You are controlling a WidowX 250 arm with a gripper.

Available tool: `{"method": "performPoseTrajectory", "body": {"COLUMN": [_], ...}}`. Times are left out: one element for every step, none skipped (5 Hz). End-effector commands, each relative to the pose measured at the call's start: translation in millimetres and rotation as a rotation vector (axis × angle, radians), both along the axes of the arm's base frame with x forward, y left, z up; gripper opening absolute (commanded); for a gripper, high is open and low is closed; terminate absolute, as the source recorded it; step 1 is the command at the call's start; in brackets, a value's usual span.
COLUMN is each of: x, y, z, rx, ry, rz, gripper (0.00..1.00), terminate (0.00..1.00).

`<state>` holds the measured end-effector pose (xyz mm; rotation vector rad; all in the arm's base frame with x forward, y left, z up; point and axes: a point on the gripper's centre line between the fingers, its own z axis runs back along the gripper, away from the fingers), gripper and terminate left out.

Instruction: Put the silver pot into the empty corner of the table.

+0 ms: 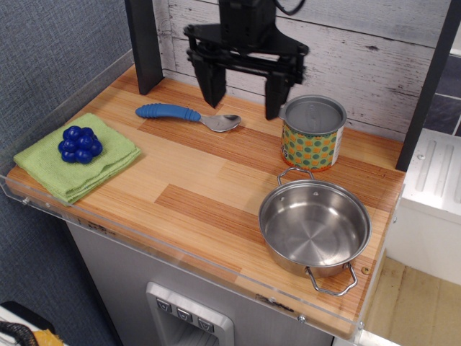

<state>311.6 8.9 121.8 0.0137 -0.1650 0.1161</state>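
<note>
The silver pot (315,228) sits upright on the striped wood table (194,180), in the near right corner by the clear plastic rim. A small round screw (364,272) shows beside the pot's near loop handle. My gripper (243,94) is open and empty. It hangs high over the back of the table, above the spoon's bowl and left of the dotted tin, well apart from the pot.
A green-and-orange dotted tin can (312,133) stands just behind the pot. A blue-handled spoon (184,115) lies at the back. A green cloth (75,156) with a blue berry toy (80,143) fills the near left corner. A dark post (145,43) stands at back left.
</note>
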Motion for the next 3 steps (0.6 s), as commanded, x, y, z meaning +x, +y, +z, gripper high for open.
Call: {"method": "performPoseTrajectory", "body": {"x": [18, 19, 19], "y": [47, 61, 61], "z": [17, 14, 14], "rx": [-0.013, -0.031, -0.031], "ry": [-0.060, -0.072, -0.072], "rz": [0.070, 0.056, 0.056], "gripper": [1.00, 1.00, 1.00], "terminate": [0.00, 0.00, 1.00]}}
